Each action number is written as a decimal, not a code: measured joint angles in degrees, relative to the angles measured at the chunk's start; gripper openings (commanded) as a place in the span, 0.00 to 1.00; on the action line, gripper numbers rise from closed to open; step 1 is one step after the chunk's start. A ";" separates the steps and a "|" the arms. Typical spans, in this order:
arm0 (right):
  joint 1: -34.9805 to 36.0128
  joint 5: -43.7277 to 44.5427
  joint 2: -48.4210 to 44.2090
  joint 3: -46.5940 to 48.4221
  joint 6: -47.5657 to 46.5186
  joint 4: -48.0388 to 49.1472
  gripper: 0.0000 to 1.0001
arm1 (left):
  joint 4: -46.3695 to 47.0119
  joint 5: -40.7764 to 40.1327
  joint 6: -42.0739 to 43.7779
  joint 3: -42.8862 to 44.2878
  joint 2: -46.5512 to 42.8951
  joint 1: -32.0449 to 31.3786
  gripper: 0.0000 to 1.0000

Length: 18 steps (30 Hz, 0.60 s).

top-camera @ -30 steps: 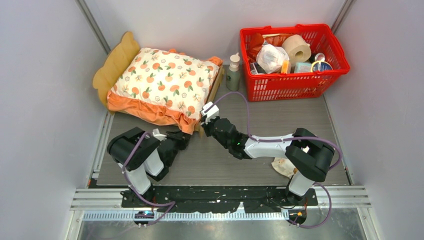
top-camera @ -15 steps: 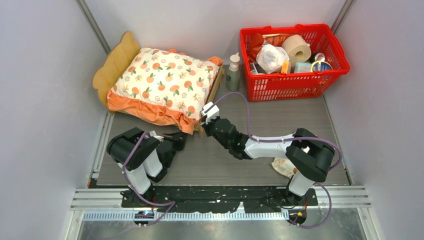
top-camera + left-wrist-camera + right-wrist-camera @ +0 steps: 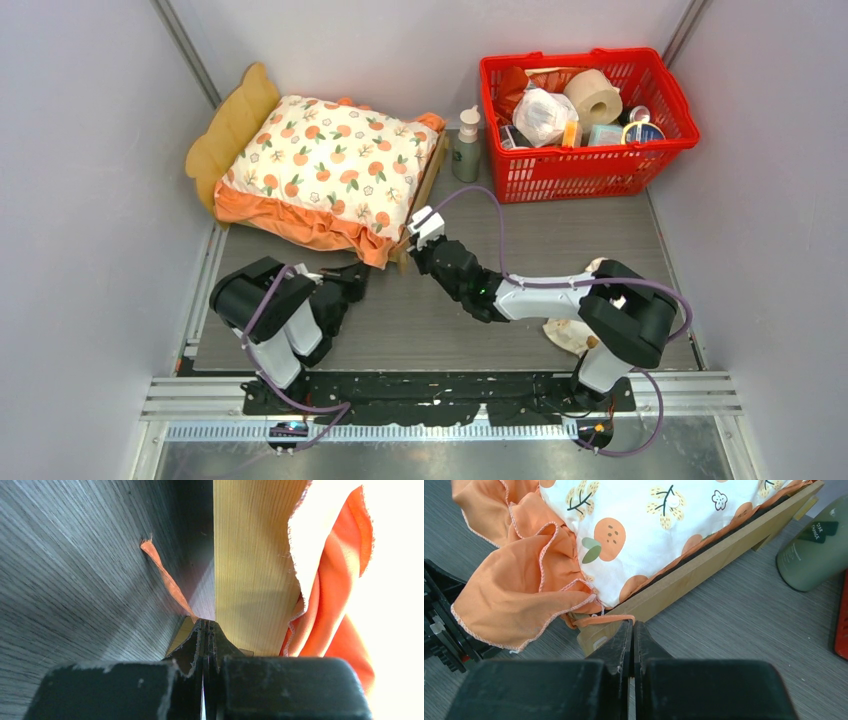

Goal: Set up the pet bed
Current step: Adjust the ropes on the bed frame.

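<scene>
At the far left of the table (image 3: pixel 560 240), the pet bed (image 3: pixel 232 125), long axis running left to right, scalloped headboard at the left end, nearly all of it under the orange-print cushion (image 3: pixel 330 160). Both tools low at its near side. Right gripper (image 3: pixel 633 625) fully closed, tips against the near right corner of the wooden frame, the bed stretching far and left from there. Left gripper (image 3: pixel 205 625) likewise closed, tips at the foot of the frame's wood, further left. Nearer to that corner: the right arm. Right gripper holding an orange tie strap of the cushion; cannot tell about any nip on the twisted orange strand (image 3: pixel 167 582) ending at the left tips. Hidden under cushion and ruffle (image 3: pixel 519 595): the base panel, bar a dark sliver, and most of the near rail. Half covered by the right arm, a pale object (image 3: pixel 565 335) at the near right, too little showing to name.
</scene>
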 measured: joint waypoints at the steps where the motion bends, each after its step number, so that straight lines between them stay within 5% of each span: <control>1: 0.04 0.00 -0.11 -0.17 0.00 0.02 0.05 | -0.02 -0.02 0.13 0.00 0.00 0.00 0.00; 18: 0.09 1.90 -0.20 -1.42 0.00 0.26 0.05 | 0.11 -0.02 -0.26 1.75 5.79 0.15 0.00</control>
